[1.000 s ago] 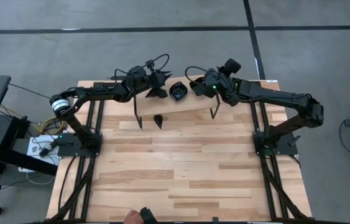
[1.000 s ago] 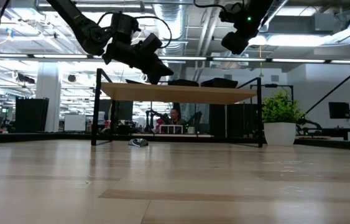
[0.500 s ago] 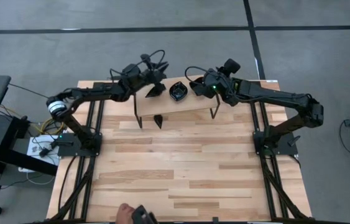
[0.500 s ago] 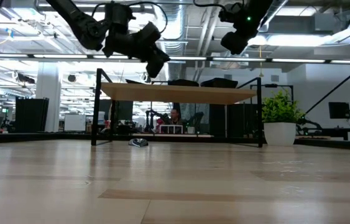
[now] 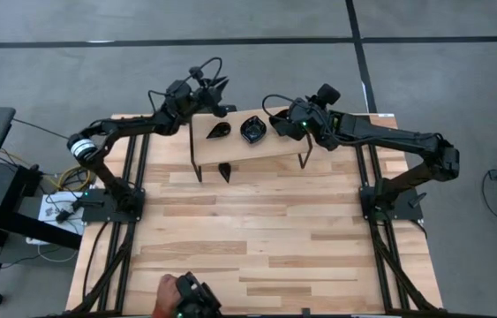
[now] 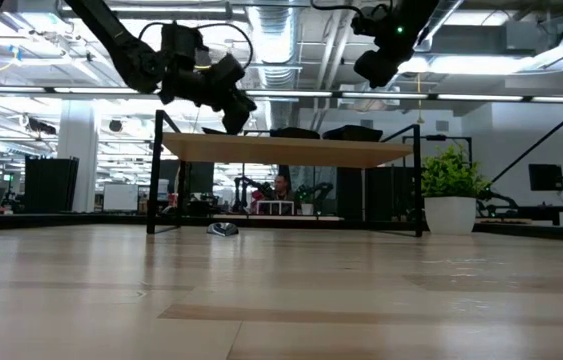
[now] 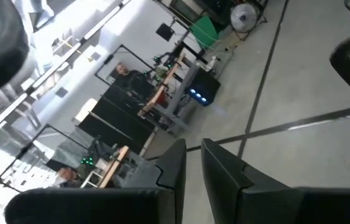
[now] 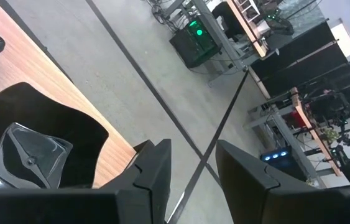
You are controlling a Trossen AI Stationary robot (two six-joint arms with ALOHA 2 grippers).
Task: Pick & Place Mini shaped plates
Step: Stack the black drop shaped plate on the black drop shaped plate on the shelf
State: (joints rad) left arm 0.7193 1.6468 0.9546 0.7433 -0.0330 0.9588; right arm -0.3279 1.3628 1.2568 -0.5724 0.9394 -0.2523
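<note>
Four mini shaped plates in view. A leaf-shaped plate (image 5: 219, 130) and a scalloped round plate (image 5: 252, 131) lie side by side, apart, on the small raised shelf (image 5: 279, 144) at the far side of the worktop (image 5: 257, 238). A third is on the shelf under the right claw. A fourth plate (image 5: 225, 170) lies on the worktop just in front of the shelf, near its left legs.

Left claw (image 5: 215, 95) hangs above the shelf's far left corner, clear of the leaf-shaped plate. Its wrist view shows the two fingers (image 7: 219, 168) almost together, a thin gap between, nothing held. The camera there looks out at floor and room, not at any plate.

Right claw (image 5: 276, 117) is over the shelf's right part, just beside the scalloped round plate. Fingers (image 8: 155, 163) stand parted with only floor between them: open, empty. Glossy black plates (image 8: 35, 155) show near it in its wrist view.

Handling, as judged: the plates look rigid, light and very glossy, so likely slippery and possibly brittle. They sit low, with shallow rims. Best hold would be across a raised rim edge or the narrow tip of the leaf shape, pinched from above; a flat squeeze risks the plate skating off the shelf.

A person's hand (image 5: 167, 290) shows at the near worktop edge.
</note>
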